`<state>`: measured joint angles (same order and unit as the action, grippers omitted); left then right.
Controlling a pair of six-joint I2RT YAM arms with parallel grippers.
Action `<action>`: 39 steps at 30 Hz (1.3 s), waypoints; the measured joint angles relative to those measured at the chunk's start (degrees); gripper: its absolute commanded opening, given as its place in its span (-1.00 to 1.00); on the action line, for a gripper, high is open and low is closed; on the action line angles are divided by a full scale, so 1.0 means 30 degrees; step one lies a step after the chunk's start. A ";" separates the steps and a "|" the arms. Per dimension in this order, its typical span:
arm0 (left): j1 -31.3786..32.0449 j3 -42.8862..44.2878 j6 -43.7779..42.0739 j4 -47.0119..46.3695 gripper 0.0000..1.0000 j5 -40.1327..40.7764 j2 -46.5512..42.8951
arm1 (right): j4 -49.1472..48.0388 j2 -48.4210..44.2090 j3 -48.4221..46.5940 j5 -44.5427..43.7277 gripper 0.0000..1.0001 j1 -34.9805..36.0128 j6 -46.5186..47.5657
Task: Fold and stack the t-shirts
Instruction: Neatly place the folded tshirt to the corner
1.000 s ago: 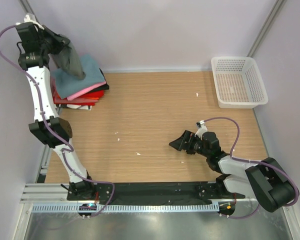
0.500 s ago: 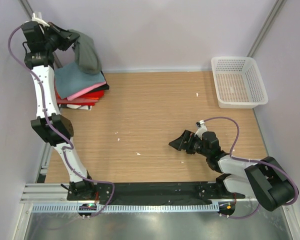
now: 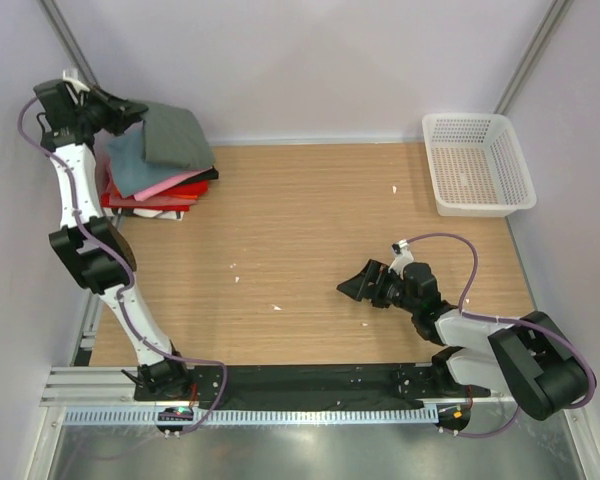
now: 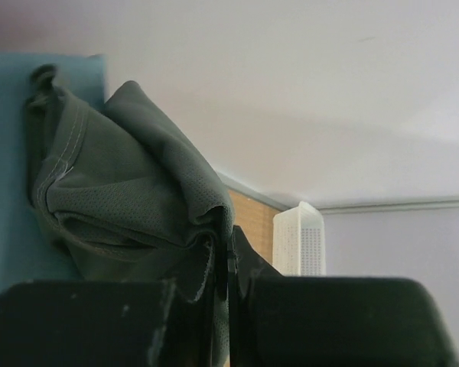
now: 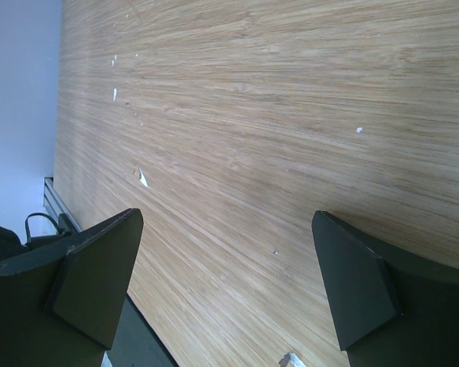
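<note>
L gripper [image 3: 128,108] pinches grey-green tee [image 3: 175,135] edge, tee atop folded stack [image 3: 155,188], right of jaws; R gripper [image 3: 365,283] open, far off.

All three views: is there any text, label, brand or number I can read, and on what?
None can be read.
The grey-green t-shirt, the folded stack under it, the white basket and the wooden table show no print in any view.
</note>
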<state>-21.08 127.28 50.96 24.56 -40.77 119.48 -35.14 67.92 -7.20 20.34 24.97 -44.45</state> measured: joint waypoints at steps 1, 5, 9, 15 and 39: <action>-0.0364 -0.0597 -0.0131 -0.0087 -0.88 -0.0350 0.0262 | -0.0007 0.0000 0.0000 0.0000 1.00 0.0000 0.0000; -0.1530 -0.2295 -0.0925 0.0423 -0.85 -0.0918 0.1545 | -0.0007 0.0000 0.0000 0.0000 1.00 0.0000 0.0000; -0.1902 -0.2171 -0.2586 0.2346 -0.87 -0.0233 0.2339 | -0.0138 0.0182 -0.0044 0.0073 0.99 0.0015 -0.0022; -0.1916 -0.1049 -0.3526 0.3942 -0.92 0.1188 0.2339 | -0.0160 0.0233 -0.0073 0.0087 1.00 0.0015 -0.0036; -0.2259 0.5654 -0.4204 0.9224 -0.99 0.6054 0.4903 | -0.0372 0.0969 -0.0481 0.0350 1.00 0.0022 -0.0044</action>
<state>-27.86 144.24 38.35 52.23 -22.61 134.19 -36.25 70.83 -8.64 21.39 25.04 -44.58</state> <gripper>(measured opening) 0.054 0.996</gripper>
